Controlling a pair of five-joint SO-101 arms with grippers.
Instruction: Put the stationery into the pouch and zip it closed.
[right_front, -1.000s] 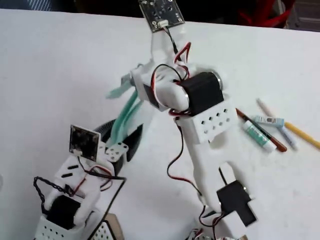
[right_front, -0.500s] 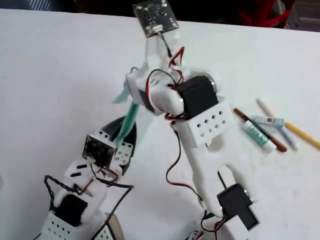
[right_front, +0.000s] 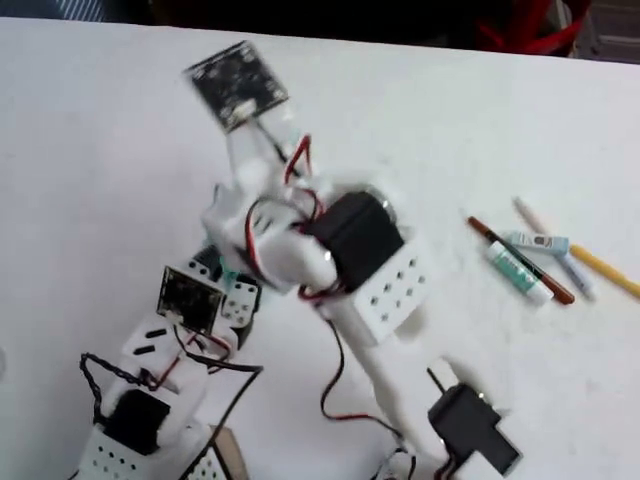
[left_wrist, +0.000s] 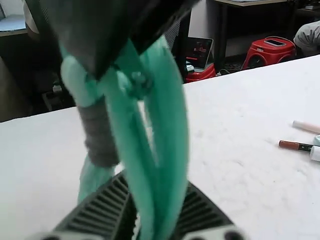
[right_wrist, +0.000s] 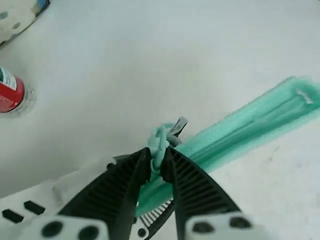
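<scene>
The right gripper (right_wrist: 156, 167) has swung in close to the left gripper (left_wrist: 156, 222). The left gripper's fingers are clamping the green pouch (left_wrist: 167, 150) by its end, and the right gripper's fingers are pinching the zipper pull (right_wrist: 161, 136). The stationery (right_front: 530, 262) is lying well apart from both, with open table (right_front: 480, 120) between.

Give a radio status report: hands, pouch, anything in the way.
Right hand shut on zip pull. Left hand shut on pouch. Stationery on table, outside pouch.
</scene>
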